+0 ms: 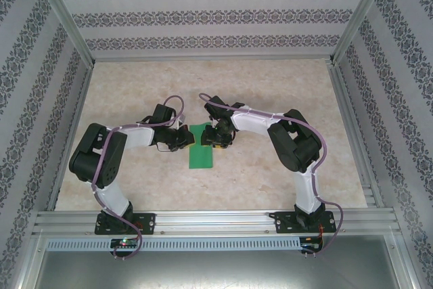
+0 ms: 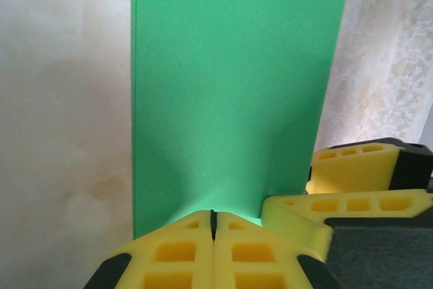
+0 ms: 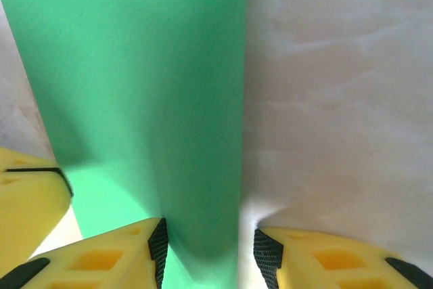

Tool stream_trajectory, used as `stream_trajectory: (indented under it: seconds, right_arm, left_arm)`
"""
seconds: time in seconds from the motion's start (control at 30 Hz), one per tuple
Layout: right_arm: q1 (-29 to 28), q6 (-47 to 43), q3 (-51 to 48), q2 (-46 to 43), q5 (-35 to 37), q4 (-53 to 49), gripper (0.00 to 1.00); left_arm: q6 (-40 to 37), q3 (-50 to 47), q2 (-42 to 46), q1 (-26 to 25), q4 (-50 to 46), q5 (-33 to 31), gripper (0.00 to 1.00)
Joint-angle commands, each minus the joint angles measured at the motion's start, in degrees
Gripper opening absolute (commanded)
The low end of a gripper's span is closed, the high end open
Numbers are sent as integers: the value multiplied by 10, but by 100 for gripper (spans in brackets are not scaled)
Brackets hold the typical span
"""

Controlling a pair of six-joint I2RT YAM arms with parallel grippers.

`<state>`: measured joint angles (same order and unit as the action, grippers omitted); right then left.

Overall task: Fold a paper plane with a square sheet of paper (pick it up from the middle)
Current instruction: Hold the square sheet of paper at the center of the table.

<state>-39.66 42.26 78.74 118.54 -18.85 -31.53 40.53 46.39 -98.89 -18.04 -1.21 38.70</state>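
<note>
The thin bright green sheet of paper (image 1: 201, 150) lies flat on the pale marbled table (image 1: 284, 93) near its middle, showing as a narrow oblong whose far end sits between the two arms' tips. The left gripper (image 2: 213, 216) reaches in from the left with its yellow foam fingers (image 2: 177, 252) pressed tight together right at the paper's edge, though I cannot tell whether any paper is caught between them. The right gripper (image 3: 210, 241) comes in from the right, spread apart and straddling the sheet's straight edge.
</note>
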Motion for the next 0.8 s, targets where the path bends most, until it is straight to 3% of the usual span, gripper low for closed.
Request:
stream_trajectory:
  seconds: [0.0, 0.27, 0.77]
  right_arm:
    - [-14, -19, -52, 116, 88, -14, 46]
    - [-15, -20, -50, 119, 88, -13, 46]
    - [-17, -18, -49, 126, 91, -14, 46]
  left_arm:
    - [-12, 6, 28, -6, -21, -30, 5]
    - [4, -6, 49, -6, -6, -62, 4]
    - [-10, 24, -11, -18, -31, -11, 0]
